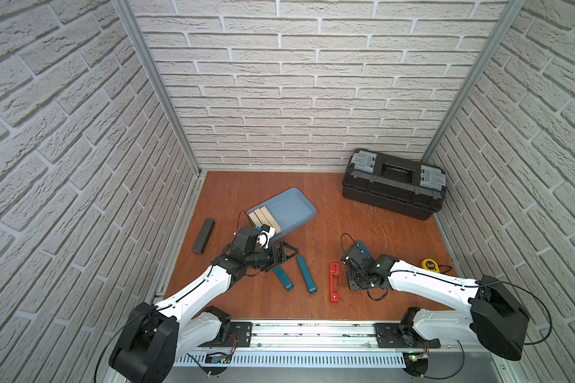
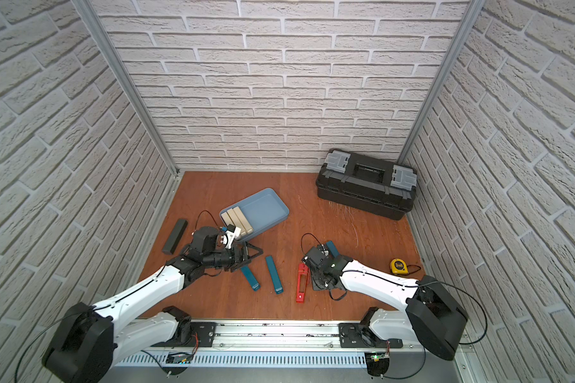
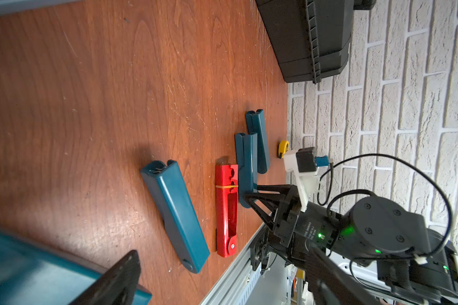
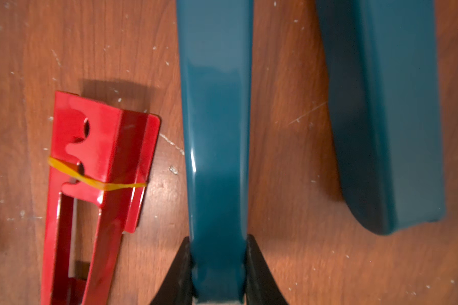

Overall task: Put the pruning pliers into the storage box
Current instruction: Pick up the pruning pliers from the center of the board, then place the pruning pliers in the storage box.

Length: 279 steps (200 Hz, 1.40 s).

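**Right end effector pinched on a teal bar, lift not begun**

Stock check. The beige pliers lie three abreast in the storage box, which sits left of the worktop's middle. Toward the front edge lie the first teal bar, half under my left arm, then the second teal bar and the red slotted piece, which has a yellow rubber band round it. Right of the red piece is the gripped teal bar. The fourth teal bar lies just beside it, not touching.

Handling, my read: these are stiff, glossy shells, smooth enough to slip, and probably light. The bar looks narrow enough to pinch across its width. A hold nearer mid-length would swing less than one at the tip.

Right end effector: jaws narrow, with a black finger against each flank of the gripped teal bar at the end nearest the front edge. The bar lies flat on the wood. With so short a bite, I expect the free end to droop on the lift.

Left end effector: jaws spread wide above the first teal bar, near the box's front corner. I see nothing in them.
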### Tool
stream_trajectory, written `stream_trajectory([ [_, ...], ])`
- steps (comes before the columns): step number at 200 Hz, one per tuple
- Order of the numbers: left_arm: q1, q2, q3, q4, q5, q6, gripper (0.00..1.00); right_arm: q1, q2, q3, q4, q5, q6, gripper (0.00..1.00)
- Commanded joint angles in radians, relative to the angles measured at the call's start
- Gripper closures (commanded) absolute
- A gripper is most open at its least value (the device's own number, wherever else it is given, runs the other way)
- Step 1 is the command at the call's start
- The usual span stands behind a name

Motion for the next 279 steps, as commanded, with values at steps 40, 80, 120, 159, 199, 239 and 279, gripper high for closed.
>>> stream_trajectory([
  [40, 0.064, -0.035, 0.096, -0.065, -0.025, 0.059, 0.02, 0.005, -0.024, 0.211, -0.093, 0.034, -0.120, 0.97],
  [80, 0.166, -0.028, 0.115, -0.075, -0.007, 0.066, 0.02, 0.001, 0.101, 0.385, -0.090, 0.030, -0.245, 0.97],
  [120, 0.259, 0.000, 0.109, -0.058, -0.012, 0.072, 0.02, -0.040, 0.284, 0.566, -0.084, -0.042, -0.361, 0.97],
  [159, 0.342, 0.002, 0.104, -0.034, 0.010, 0.057, 0.02, -0.071, 0.427, 0.730, -0.088, -0.108, -0.433, 0.97],
  [199, 0.383, 0.031, 0.122, -0.050, 0.039, 0.075, 0.02, -0.088, 0.529, 0.864, -0.096, -0.151, -0.478, 0.97],
  [239, 0.427, 0.074, 0.132, -0.028, 0.054, 0.082, 0.02, -0.098, 0.638, 1.014, -0.120, -0.193, -0.525, 0.97],
  [279, 0.457, 0.107, 0.170, -0.029, 0.058, 0.098, 0.02, -0.099, 0.752, 1.131, -0.113, -0.223, -0.549, 0.97],
])
